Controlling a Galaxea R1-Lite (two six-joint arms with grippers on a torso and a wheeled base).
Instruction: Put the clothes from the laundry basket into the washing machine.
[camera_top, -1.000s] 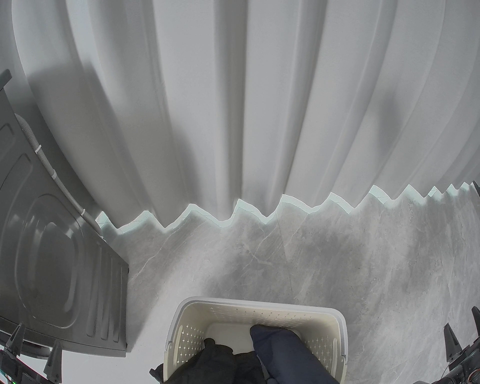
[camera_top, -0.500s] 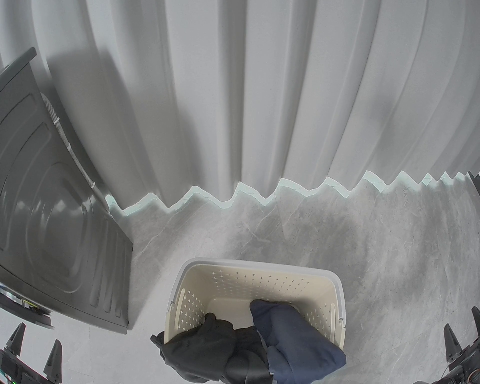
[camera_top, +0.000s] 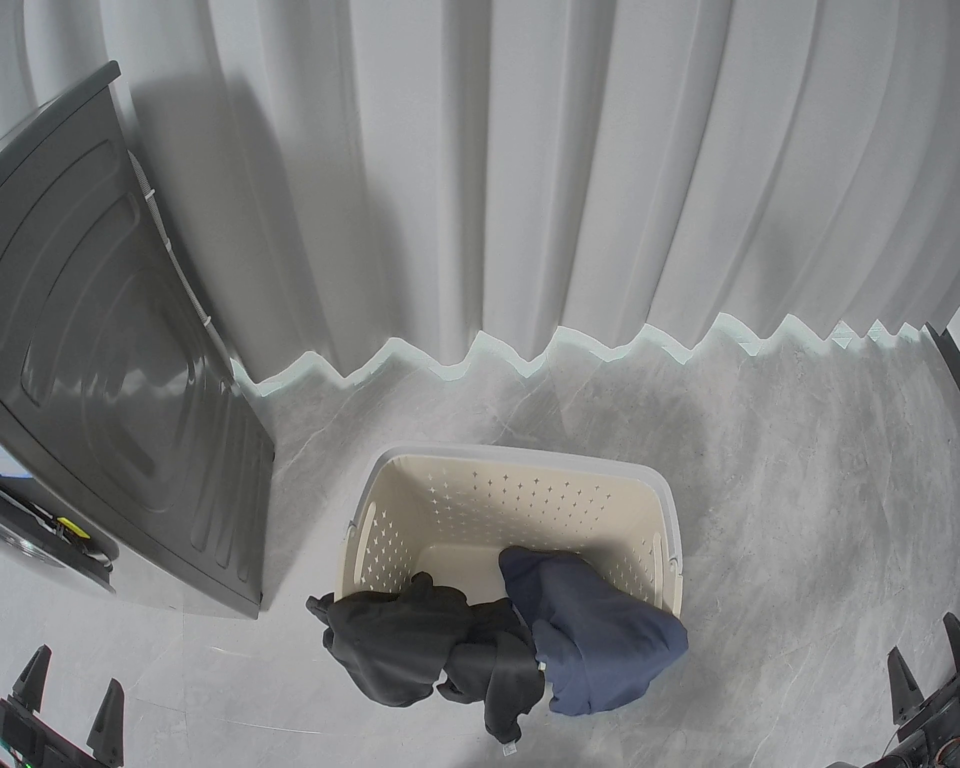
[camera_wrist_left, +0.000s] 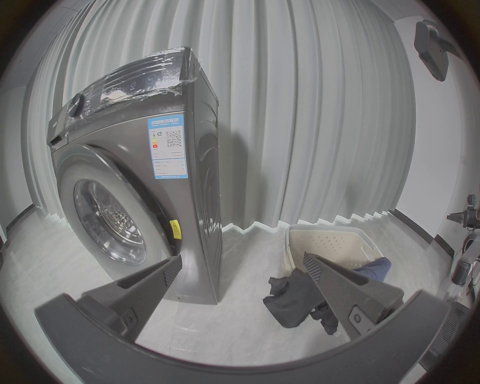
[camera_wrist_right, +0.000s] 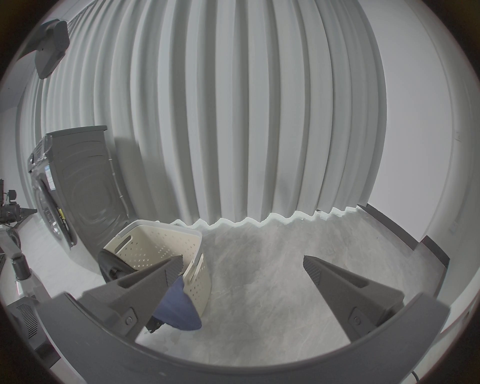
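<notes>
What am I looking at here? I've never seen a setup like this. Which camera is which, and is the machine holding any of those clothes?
This is a two-armed robot on wheels, and each picture comes from one of its own cameras. The head view looks down at the grey floor. A cream perforated plastic laundry basket stands there, with a black garment and a navy blue garment draped over its near rim. The dark grey front-loading washing machine stands on the robot's left. The other two pictures come from cameras on the wrists. The dark wedge-shaped prongs in them belong to the left gripper and the right gripper. Both grippers are open and hold nothing.
</notes>
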